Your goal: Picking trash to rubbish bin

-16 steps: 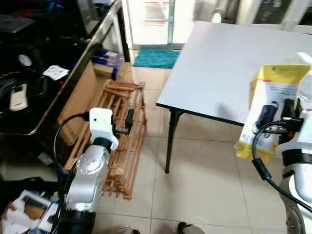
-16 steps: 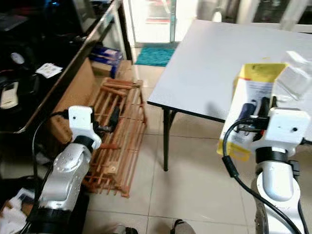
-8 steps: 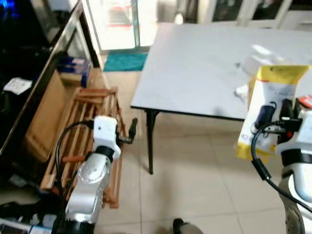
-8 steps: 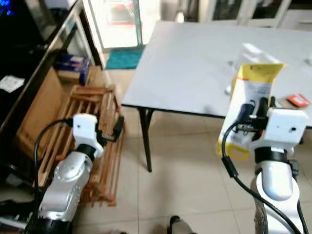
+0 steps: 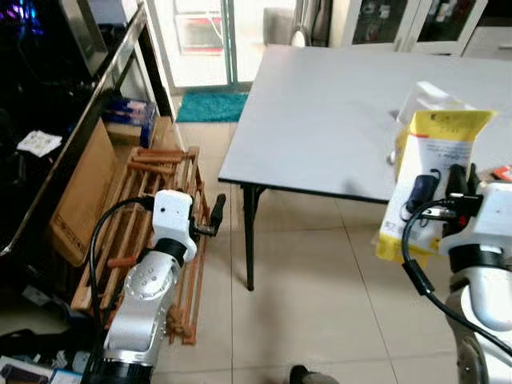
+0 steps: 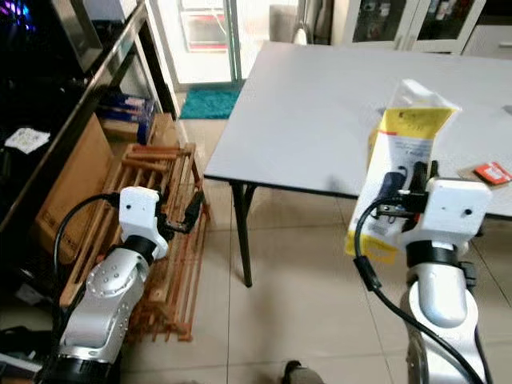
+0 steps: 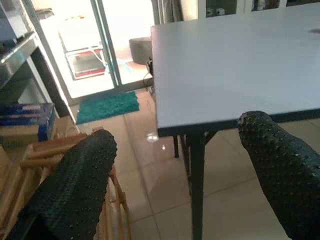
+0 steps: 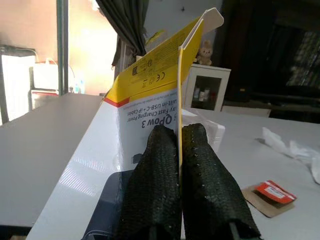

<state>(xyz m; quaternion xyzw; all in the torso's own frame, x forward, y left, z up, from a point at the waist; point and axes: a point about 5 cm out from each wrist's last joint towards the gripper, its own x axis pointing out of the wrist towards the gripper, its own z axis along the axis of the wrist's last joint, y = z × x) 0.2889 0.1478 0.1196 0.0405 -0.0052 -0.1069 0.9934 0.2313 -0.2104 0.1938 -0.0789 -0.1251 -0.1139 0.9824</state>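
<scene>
Right end effector (image 8: 179,175) pinches the yellow-white package (image 6: 398,160) upright — left end effector (image 7: 180,175) spread.

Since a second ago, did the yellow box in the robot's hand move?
Yes, with the hand. The right gripper stays shut on the yellow box, and the whole picture shifted against the table, so the camera moved.

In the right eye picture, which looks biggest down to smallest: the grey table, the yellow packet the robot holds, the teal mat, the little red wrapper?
1. Grey table
2. Yellow packet, though it is nearer the camera
3. Teal mat, which is farther off
4. Red wrapper
</scene>
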